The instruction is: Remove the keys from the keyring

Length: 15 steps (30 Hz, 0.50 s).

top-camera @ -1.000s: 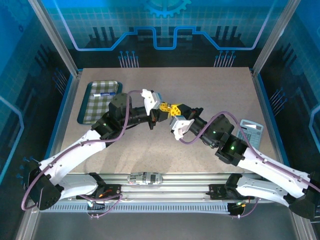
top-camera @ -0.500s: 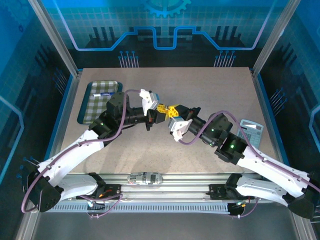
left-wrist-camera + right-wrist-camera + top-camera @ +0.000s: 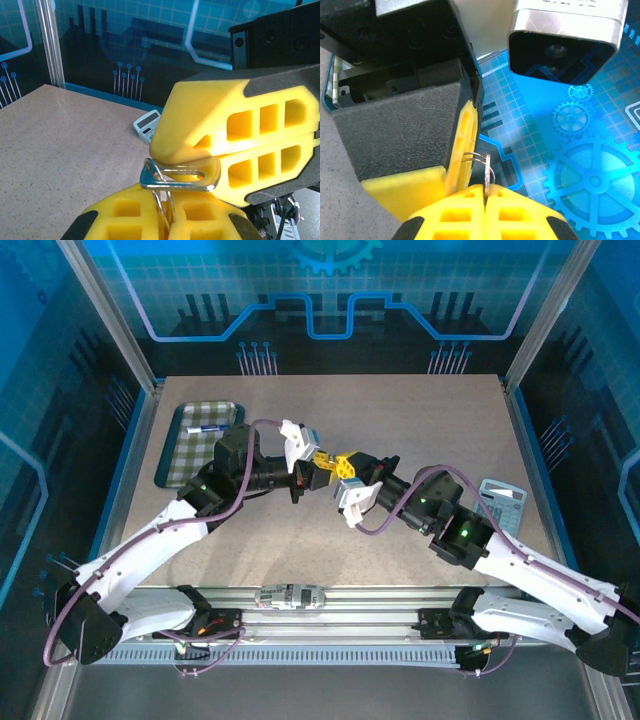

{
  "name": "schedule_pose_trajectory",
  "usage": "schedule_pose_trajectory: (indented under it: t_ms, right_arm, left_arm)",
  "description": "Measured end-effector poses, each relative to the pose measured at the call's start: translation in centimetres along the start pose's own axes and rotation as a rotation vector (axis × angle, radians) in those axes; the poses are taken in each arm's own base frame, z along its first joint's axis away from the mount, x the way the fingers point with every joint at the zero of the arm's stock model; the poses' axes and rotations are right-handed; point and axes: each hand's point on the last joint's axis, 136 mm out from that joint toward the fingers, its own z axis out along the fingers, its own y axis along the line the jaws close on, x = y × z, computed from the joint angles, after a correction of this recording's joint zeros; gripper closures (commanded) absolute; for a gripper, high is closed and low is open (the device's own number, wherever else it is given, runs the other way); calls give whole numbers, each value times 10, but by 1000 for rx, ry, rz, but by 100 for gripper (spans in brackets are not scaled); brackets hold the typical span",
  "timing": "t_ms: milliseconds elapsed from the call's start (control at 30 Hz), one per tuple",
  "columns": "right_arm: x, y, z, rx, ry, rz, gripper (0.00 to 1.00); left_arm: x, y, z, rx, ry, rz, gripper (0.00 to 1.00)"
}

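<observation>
Since both arms crept a touch lower over the last second: the pinch point between my claws slid along with them and nothing let go, so I read it as a slow tug, not a release.
Left claw (image 3: 322,459): yellow fingertips squeezed fully together, clamped on the thin silver wire ring (image 3: 472,157).
Right claw (image 3: 344,462): also closed tight, nipping the flat silver-grey metal key (image 3: 175,186) by its slotted head.
Key and ring: both up in the air between the two tips, above mid-table. The wire ring looks threaded through the key's hole, though tbh it's so fine I can't tell how far round the coil it's got.
Meaning for the job: key's not off yet, and I reckon more twisting or pulling apart is needed.
Surface: speckled beige tabletop (image 3: 420,410).
Off to the sides: green-checked tray with a teal rim (image 3: 185,460) at the far left, and a pale grey calculator (image 3: 500,502) by the right edge.
Room: blue panels with circuit and gear patterns, with aluminium posts at the corners.
</observation>
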Motion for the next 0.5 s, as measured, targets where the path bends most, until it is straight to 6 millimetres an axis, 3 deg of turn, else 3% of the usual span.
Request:
schedule_pose_trajectory:
  t_ms: [500]
  right_arm:
    - [-7, 0, -12, -93, -21, -20, 100]
  left_arm:
    - [2, -7, -3, 34, 13, -2, 100]
